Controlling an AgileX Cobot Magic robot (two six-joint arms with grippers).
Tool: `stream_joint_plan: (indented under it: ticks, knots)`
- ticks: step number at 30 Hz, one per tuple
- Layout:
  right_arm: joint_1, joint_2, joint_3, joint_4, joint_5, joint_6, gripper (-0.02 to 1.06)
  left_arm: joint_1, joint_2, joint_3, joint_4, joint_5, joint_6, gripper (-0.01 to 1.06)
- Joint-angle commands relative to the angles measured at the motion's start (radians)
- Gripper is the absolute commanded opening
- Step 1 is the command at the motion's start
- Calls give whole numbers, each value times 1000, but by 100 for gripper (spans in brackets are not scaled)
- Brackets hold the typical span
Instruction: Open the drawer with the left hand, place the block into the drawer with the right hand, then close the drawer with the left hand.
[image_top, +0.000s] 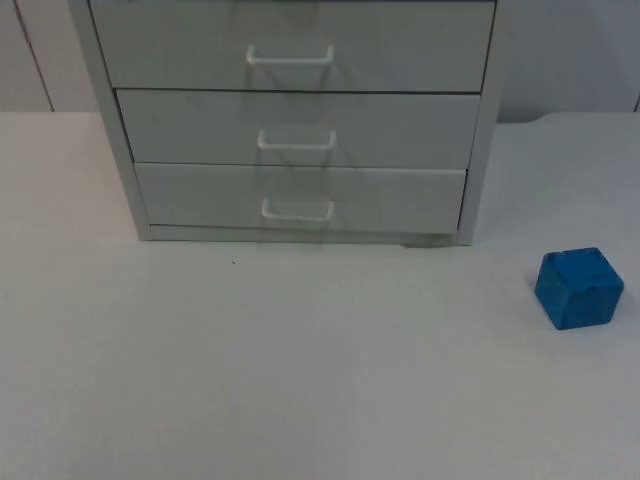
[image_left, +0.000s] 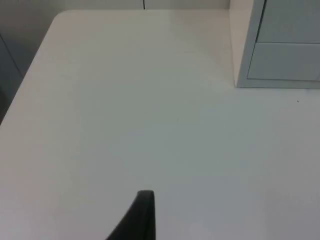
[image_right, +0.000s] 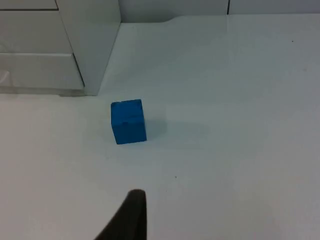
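Left gripper (image_left: 142, 220): one black fingertip above bare white table (image_left: 125, 125), the cabinet's corner at about 2 o'clock of it — whether its claw is apart or together cannot be told. Right gripper (image_right: 131, 217): one fingertip likewise, claw state not discernible; one blue block (image_right: 128, 121) rests on the table at 12 o'clock, apart from it. In the top view, one grey cabinet (image_top: 112, 130) shows three drawers — all closed — each with one white handle; the bottom drawer (image_top: 200, 198) lies at 10 o'clock of the block.
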Motion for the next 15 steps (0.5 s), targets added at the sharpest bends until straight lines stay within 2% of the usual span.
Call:
stream_joint_plan:
  ticks: [1,4,10,15]
  knots:
    - [-8,14,-17,2,-8,-3,104,2,26,-19,-23,-26,-19,105]
    - [-8,69,-47,2,-23,-3,104,2,74,-47,-39,-28,-21,105]
    - [-8,274,-126,2,-120,0,104,2,246,-91,-41,-52,-19,105]
    - [-8,484,-171,2,-189,0,104,2,434,-114,-61,-111,-19,105]
